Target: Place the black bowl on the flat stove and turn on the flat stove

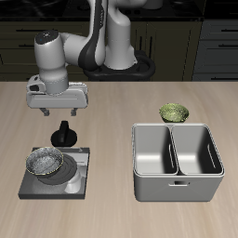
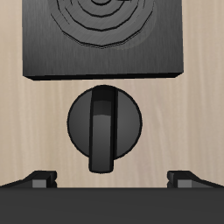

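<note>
The black bowl (image 1: 45,165) rests on the flat stove (image 1: 76,178), toward the plate's back part. The stove's round black knob (image 1: 63,135) stands on the table just behind the plate. My gripper (image 1: 56,112) hangs open directly above the knob, a short way clear of it. In the wrist view the knob (image 2: 103,127) is centred below the gripper (image 2: 112,179), its ridge running across the line between the two fingertips (image 2: 39,179), with the ringed stove plate (image 2: 105,39) beyond it. The bowl is outside the wrist view.
A grey two-compartment metal tray (image 1: 177,189) stands beside the stove, nearer the table's front edge. A green-yellow patterned bowl (image 1: 174,112) sits just behind the tray. Dark cabinets line the back.
</note>
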Controlling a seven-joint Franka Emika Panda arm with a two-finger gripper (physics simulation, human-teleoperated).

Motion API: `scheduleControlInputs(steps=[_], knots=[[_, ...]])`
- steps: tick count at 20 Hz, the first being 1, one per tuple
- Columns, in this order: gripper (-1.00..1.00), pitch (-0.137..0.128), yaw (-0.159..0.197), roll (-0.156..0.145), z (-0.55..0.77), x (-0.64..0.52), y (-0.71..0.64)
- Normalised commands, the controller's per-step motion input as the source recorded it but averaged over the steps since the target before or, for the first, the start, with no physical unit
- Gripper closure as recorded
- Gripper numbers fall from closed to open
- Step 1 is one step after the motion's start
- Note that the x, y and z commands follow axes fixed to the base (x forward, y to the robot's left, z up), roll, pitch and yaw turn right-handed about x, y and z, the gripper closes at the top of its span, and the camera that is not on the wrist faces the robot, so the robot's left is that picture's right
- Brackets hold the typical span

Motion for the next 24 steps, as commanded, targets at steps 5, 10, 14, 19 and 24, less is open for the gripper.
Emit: scheduleControlInputs(steps=[5, 10, 14, 19, 24], knots=[[-1.00, -0.011, -0.006, 0.010, -0.09, -0.11, 0.02], [-1.00, -0.003, -0.011, 0.001, -0.08, -0.02, 0.01], [-1.00, -0.001, 0.003, -0.005, -0.15, 0.07, -0.01], [-1.00, 0.012, -0.002, -0.002, -0.12, 0.07, -0.02], [-1.00, 0.009, -0.015, 0.014, -0.09, 0.01, 0.04]])
